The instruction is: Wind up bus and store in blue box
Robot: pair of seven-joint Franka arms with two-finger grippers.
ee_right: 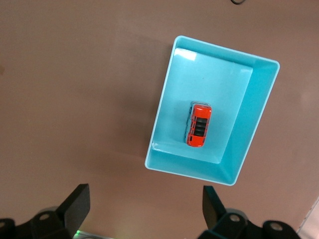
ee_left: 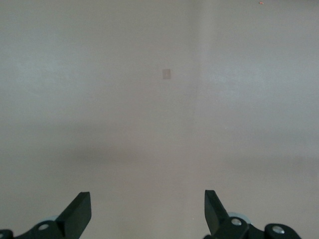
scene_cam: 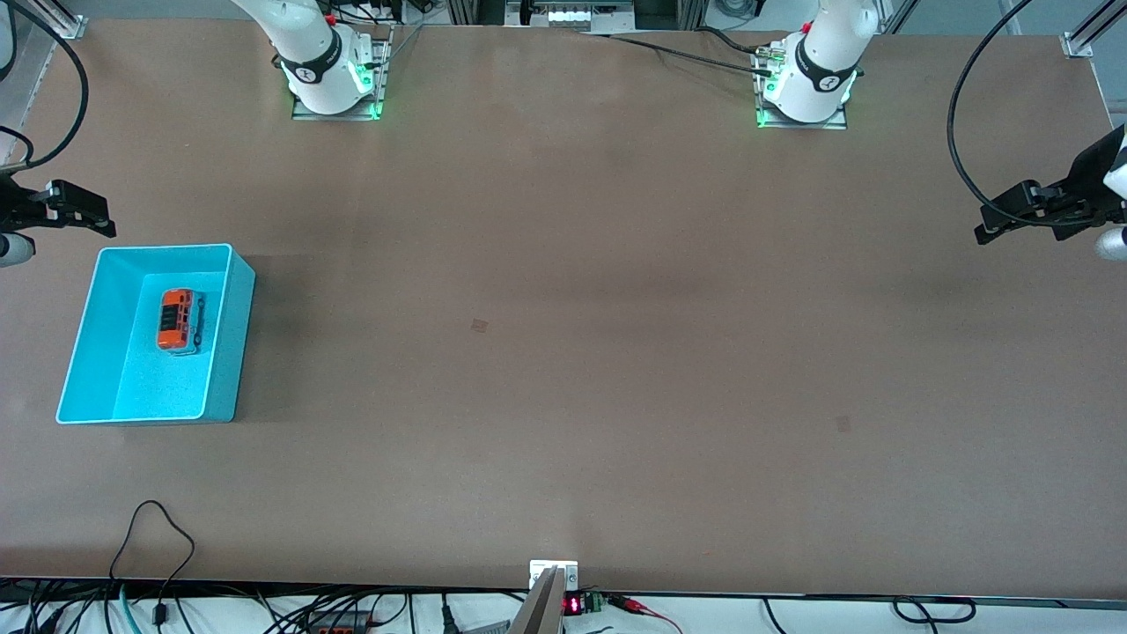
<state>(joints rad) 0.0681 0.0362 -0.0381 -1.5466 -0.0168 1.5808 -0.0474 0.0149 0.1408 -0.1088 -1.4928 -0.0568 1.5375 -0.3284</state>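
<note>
bus [scene_cam: 179,320] upright in blue box [scene_cam: 84,328] | right gripper [ee_right: 144,204] high above box, wide open, empty | left gripper [ee_left: 148,209] over bare table [scene_cam: 563,352], wide open, empty | risk: leftover spring tension, rolling into wall, tipping

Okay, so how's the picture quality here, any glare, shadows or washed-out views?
Front view: even light, the blue box throws a soft shadow toward the table's middle, green glow at both arm bases. Left wrist view: pale, washed out, bare table, open left gripper. Right wrist view: sharp, small glare on the box floor, the bus crisp, right gripper open.
</note>
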